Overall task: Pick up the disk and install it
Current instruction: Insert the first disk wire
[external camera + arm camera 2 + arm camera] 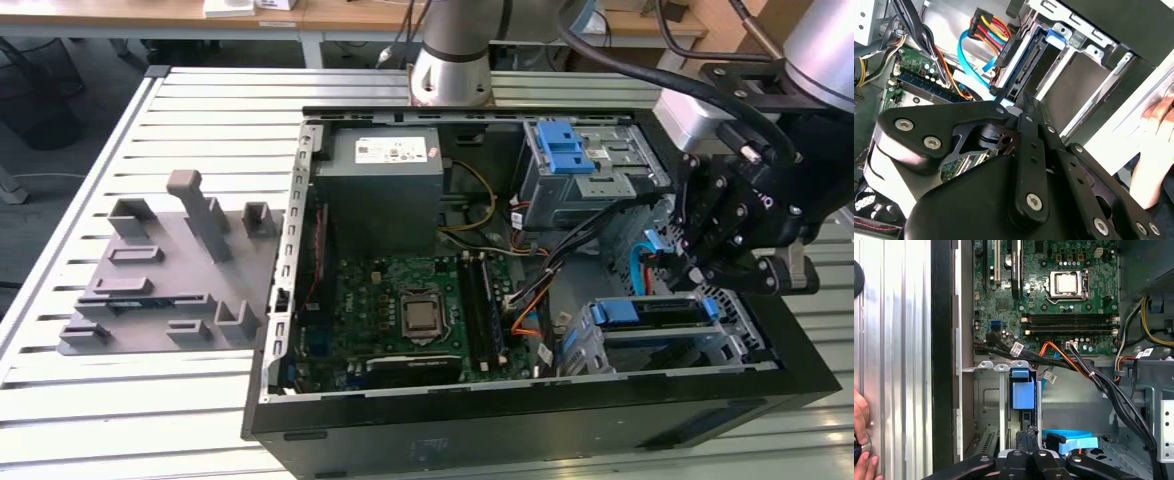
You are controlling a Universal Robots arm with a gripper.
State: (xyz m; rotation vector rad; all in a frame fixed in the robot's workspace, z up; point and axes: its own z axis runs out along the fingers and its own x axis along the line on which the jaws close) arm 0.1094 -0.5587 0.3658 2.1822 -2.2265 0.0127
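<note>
The disk (650, 312), grey with a blue plastic carrier, sits in the lower metal drive cage (721, 340) at the near right corner of the open computer case. In the second wrist view it stands edge-on in the cage slot (1021, 62) (1022, 390), with red-yellow and blue cables at its end. My gripper (694, 270) hangs just over that cage. Its black fingers are shut together, and the tips (1021, 102) (1026, 437) are right at the disk's dark edge. I cannot tell whether they touch it.
The case holds a motherboard (414, 310), a grey power-supply box (380, 190) and an upper cage with a blue latch (563, 150). Cable bundles (1094, 380) cross beside the lower cage. A grey fixture (167, 270) lies at the exterior view's left. A person's hand (1156, 150) (860, 445) rests outside the case.
</note>
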